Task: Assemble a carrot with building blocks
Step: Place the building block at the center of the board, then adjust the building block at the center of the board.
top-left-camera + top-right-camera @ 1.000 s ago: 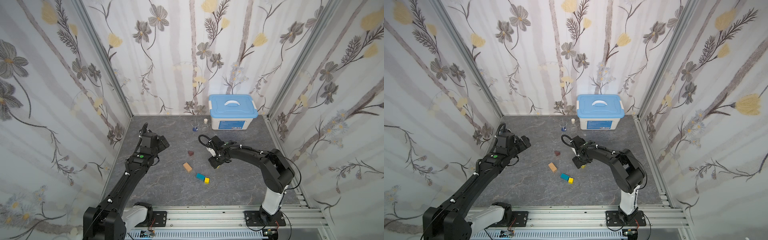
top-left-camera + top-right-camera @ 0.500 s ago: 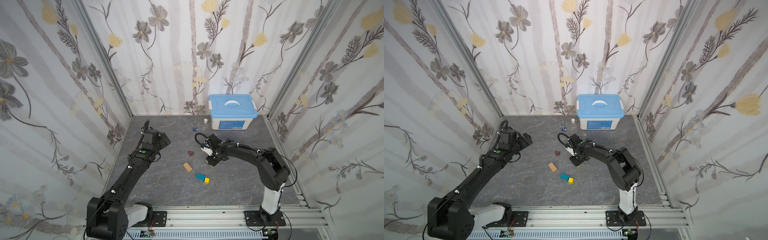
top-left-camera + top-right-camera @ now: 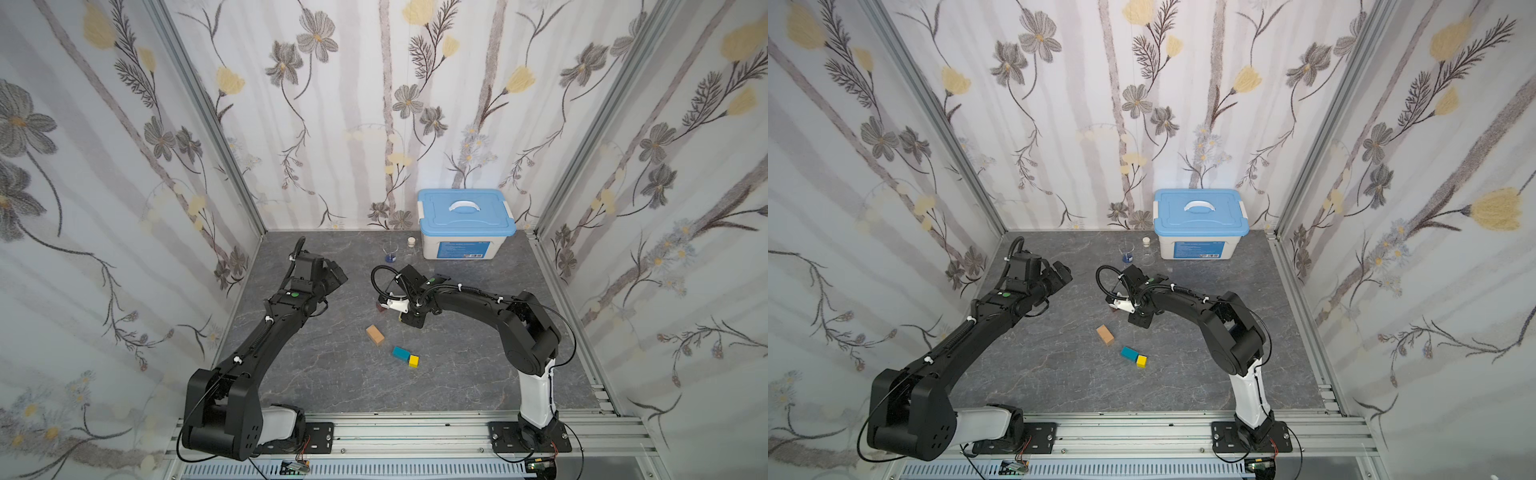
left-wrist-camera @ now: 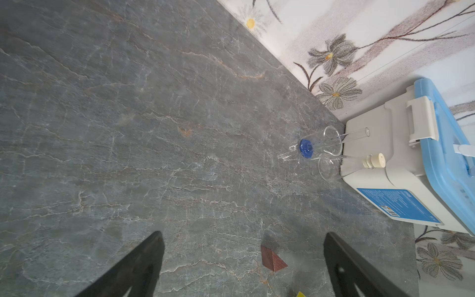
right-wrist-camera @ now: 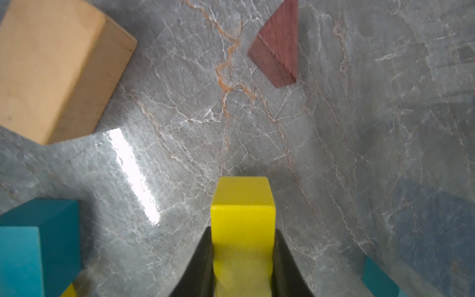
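My right gripper (image 5: 243,246) is shut on a yellow brick (image 5: 243,218), held just above the grey table. In the right wrist view a tan brick (image 5: 54,66), a maroon wedge (image 5: 277,48), a teal brick (image 5: 33,244) and the corner of another teal block (image 5: 377,280) lie around it. In both top views the tan brick (image 3: 375,334), the teal brick (image 3: 401,353) and a small yellow cube (image 3: 413,360) lie in front of the right gripper (image 3: 400,316). My left gripper (image 4: 243,233) hangs open and empty above the table, with the maroon wedge (image 4: 272,259) to its right.
A white box with a blue lid (image 3: 465,224) stands against the back wall. A glass beaker with blue liquid (image 3: 390,251) and a corked flask (image 3: 411,243) stand just left of it. Wallpapered walls enclose the table on three sides.
My right gripper has shut on the yellow brick and shifted left, close to the maroon wedge. My left arm has reached farther back and toward the middle, still open.
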`<state>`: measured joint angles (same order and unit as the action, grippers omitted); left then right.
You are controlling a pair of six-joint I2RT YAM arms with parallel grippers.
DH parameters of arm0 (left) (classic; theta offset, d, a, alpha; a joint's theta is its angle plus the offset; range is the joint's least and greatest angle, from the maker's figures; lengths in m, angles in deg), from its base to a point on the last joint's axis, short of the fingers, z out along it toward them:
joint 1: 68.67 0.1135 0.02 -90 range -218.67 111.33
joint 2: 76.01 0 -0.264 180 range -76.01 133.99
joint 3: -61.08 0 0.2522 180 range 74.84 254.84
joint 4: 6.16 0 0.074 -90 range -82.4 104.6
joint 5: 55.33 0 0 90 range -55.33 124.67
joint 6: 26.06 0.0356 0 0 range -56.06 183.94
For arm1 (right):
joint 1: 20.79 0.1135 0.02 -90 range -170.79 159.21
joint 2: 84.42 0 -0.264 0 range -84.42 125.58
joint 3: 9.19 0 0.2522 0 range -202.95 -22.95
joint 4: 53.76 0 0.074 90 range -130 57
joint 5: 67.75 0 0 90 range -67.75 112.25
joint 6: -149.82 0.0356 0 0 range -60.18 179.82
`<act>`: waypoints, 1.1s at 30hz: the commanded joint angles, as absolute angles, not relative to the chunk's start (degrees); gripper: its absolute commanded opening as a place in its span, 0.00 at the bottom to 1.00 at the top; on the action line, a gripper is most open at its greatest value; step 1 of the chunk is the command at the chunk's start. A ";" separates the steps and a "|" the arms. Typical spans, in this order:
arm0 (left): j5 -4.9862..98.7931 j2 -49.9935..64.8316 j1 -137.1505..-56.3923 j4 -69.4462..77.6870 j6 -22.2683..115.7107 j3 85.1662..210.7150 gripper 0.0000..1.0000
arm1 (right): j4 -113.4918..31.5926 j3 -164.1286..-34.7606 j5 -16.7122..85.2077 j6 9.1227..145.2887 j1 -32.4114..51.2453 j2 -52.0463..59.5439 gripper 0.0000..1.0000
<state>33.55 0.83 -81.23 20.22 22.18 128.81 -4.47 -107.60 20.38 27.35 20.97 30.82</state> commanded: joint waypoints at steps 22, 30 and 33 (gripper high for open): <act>38.86 11.92 -86.59 28.90 23.43 132.56 0.87 | -5.70 -107.90 25.04 30.44 16.40 25.38 0.77; 41.66 22.76 -88.76 31.75 23.89 135.83 0.66 | -1.46 -110.93 25.20 52.65 9.38 23.82 0.85; 42.81 27.33 -89.95 33.18 24.47 140.15 0.66 | -0.10 -112.16 28.89 59.63 5.96 25.10 0.86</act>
<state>40.96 25.07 -89.10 31.15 23.52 137.45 -3.11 -111.33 24.95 48.66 7.55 24.42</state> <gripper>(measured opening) 0.645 0.861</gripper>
